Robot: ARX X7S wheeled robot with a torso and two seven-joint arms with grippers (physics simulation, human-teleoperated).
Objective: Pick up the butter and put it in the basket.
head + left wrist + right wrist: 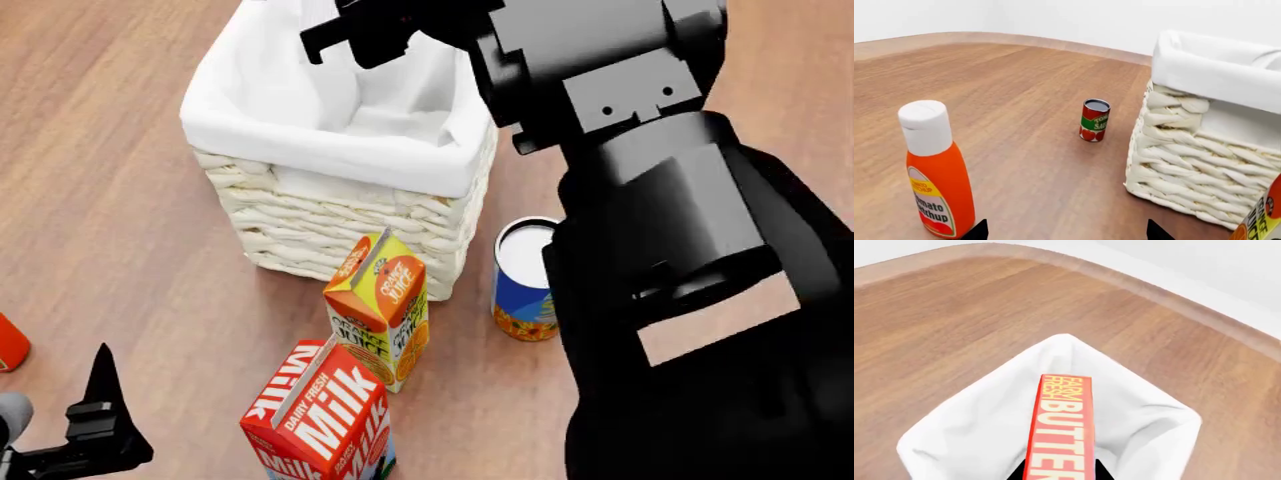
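The right gripper holds the butter clamped between its black fingertips, edge-on above the white-lined opening of the basket. The left gripper sits low at the near left; its fingertips appear spread and empty, though little of it shows. An orange juice carton stands just near of the basket.

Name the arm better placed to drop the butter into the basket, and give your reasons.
Right. Its gripper already holds the butter above the basket opening, while the left gripper hangs low outside it, near the ketchup bottle.
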